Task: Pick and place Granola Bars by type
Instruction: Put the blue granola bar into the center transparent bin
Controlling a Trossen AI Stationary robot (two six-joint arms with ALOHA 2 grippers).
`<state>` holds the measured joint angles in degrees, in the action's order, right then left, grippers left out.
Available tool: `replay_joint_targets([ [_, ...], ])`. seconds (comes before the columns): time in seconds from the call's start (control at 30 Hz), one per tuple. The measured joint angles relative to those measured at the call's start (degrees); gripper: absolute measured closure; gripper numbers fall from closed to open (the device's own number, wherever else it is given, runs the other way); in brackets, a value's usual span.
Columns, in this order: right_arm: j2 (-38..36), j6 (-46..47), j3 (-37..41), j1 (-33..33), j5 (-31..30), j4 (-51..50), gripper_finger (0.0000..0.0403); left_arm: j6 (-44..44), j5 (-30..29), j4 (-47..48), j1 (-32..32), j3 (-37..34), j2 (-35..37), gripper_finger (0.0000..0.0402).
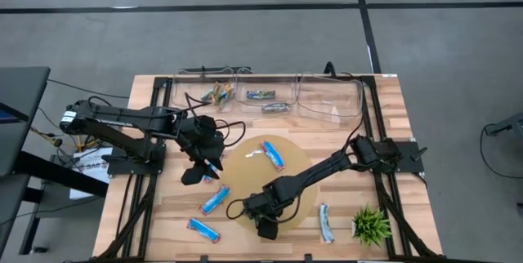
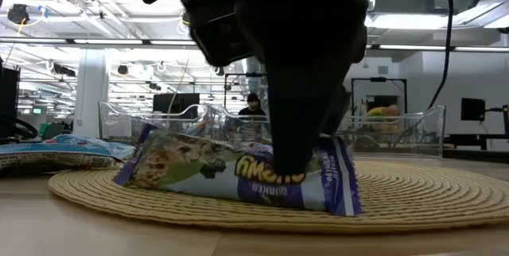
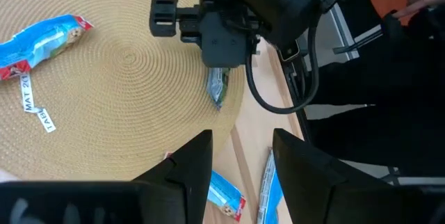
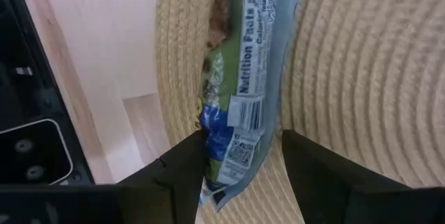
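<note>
Wooden table [image 1: 163, 206] bears a round woven mat [image 1: 245, 169]; right gripper [image 4: 240, 165], fingers spread, straddles a green-blue wrapped granola bar [image 4: 240, 71] for grasping; left gripper [image 3: 240, 158] hovers open, empty.

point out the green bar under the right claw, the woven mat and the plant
green bar [image 4: 240, 78]: right wrist view, its printed back.
woven mat [image 1: 245, 165]: high view, bare weave.
plant [image 1: 371, 225]: high view, leaf middle.

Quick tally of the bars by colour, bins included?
Blue bars: 4
Green or silvery bars: 4
Brown multicoloured bars: 1
Total: 9
</note>
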<state>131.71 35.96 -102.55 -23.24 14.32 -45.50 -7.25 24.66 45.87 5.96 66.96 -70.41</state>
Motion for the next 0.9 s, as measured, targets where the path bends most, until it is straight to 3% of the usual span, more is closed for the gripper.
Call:
replay_joint_targets([
  [0.2,0.4,-0.5,-0.6,0.1,-0.1,-0.4,0.0243,0.0,0.0,-0.1,0.0,0.0,0.0,0.0258],
  [0.43,0.3,-0.6,-0.6,0.5,2.0,0.1,0.0337,-0.1,-1.4,-0.1,0.0,0.0,0.0,0.0258],
  [0.57,-0.8,-0.9,-1.0,1.4,1.8,-0.3,0.0370,-0.6,-1.4,-1.1,0.0,0.0,0.0,0.0258],
  [0.9,-11.1,-5.1,-1.5,8.8,-3.1,-3.6,0.0376,-3.2,-3.2,-5.5,-0.3,0.0,2.2,0.0258],
])
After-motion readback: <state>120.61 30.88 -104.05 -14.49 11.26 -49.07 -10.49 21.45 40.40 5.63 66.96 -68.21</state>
